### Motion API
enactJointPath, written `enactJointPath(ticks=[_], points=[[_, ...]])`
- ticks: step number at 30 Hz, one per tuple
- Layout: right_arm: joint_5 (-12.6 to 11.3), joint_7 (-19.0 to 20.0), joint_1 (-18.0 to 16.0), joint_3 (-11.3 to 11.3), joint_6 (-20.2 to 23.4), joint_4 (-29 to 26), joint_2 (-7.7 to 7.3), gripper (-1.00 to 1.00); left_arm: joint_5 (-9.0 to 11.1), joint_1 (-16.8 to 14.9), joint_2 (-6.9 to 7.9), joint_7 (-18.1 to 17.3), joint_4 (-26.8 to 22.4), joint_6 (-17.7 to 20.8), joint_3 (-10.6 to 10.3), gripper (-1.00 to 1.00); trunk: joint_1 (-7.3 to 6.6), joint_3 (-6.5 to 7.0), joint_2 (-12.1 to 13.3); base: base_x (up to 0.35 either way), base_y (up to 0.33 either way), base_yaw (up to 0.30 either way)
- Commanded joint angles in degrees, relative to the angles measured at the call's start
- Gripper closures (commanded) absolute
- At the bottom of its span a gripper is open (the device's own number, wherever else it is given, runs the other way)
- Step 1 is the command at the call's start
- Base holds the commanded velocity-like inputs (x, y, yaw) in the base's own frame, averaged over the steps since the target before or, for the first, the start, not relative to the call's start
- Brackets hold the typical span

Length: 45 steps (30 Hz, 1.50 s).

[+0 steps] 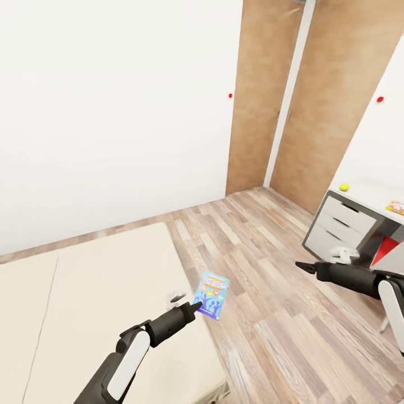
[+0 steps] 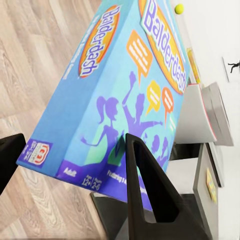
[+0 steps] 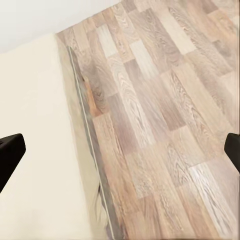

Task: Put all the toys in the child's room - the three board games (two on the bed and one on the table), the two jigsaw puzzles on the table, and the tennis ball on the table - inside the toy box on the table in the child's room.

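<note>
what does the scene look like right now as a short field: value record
left end effector: shut on the blue Balderdash board game, carried beside the bed's edge
right end effector: open, holding nothing, over the wood floor
bed: beige sheet, bare where seen
tennis ball: on the table, near its far end
jigsaw puzzle: flat on the table, partly cut off
drawers: shut
</note>
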Motion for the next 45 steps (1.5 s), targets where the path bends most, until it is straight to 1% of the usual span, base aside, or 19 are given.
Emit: enactJointPath(ticks=[1,14,28,37,45], points=[[0.15,0.3,-0.07,-0.08,0.3,-0.02,0.0,-1.0,0.49,-0.04,0.0,-0.03,-0.04,0.39,0.06,1.0,0.03,-0.11,-0.12,0.002,0.0,-0.278],[0.23,0.25,-0.07,0.05,0.3,0.02,0.01,-1.0,0.47,-0.04,0.03,0.02,-0.04,0.4,0.06,1.0,0.03,-0.11,-0.12,0.001,0.0,-0.281],[0.51,0.25,0.09,0.2,0.3,-0.02,0.76,-1.0,0.5,-0.04,0.04,0.06,-0.04,0.4,0.11,1.0,0.03,-0.11,-0.12,0.0,0.0,-0.283],[0.57,0.25,0.26,0.21,0.3,-0.09,0.85,-1.0,0.54,0.02,0.03,0.01,-0.04,0.4,1.75,1.0,0.03,-0.11,-0.12,0.0,0.0,-0.283],[0.58,0.25,0.3,0.21,0.3,-0.1,0.87,-1.0,0.55,0.05,-0.02,-0.02,-0.04,0.4,2.32,1.0,0.03,-0.11,-0.12,0.0,0.0,-0.283]])
